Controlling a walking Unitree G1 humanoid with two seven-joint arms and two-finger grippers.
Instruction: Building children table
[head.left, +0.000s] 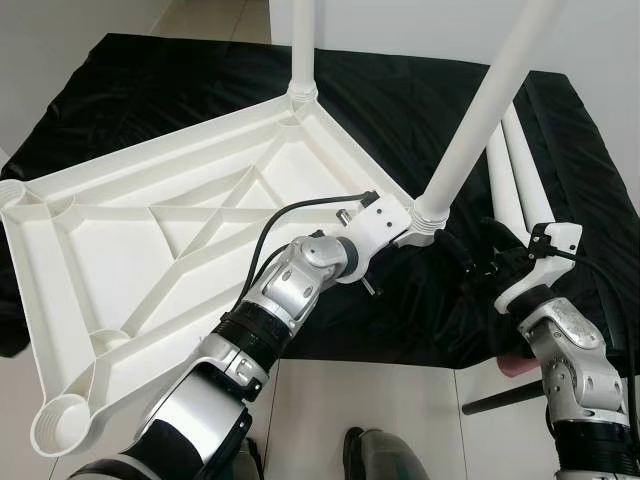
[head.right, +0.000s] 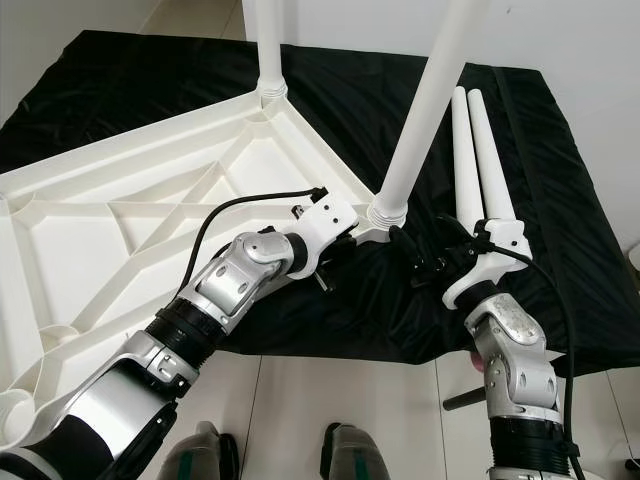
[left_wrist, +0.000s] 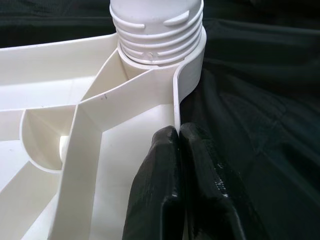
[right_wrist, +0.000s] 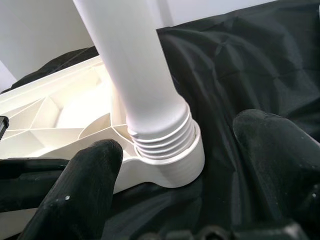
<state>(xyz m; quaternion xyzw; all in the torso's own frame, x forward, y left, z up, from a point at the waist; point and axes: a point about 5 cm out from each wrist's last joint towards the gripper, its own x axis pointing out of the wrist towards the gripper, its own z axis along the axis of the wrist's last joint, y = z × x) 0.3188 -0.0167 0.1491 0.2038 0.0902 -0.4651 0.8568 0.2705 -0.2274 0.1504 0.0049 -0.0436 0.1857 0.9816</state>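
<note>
The white plastic tabletop (head.left: 150, 220) lies upside down on a black cloth (head.left: 420, 100). One white leg (head.left: 303, 50) stands in its far corner socket. A second leg (head.left: 480, 110) stands screwed into the near right corner socket (right_wrist: 170, 165). My left gripper (left_wrist: 175, 165) is shut on the tabletop's thin rim just beside that socket. To the socket's right my right gripper (head.right: 430, 262) is open, its fingers (right_wrist: 85, 185) spread towards the leg's threaded base without touching it. Two loose legs (head.right: 480, 160) lie side by side on the cloth at the right.
Empty round sockets sit at the tabletop's near left corner (head.left: 62, 420) and left corner (head.left: 8, 192). The cloth's front edge runs just before my feet (head.left: 385, 450), with pale floor below. A dark rod (head.left: 500, 398) lies on the floor at the right.
</note>
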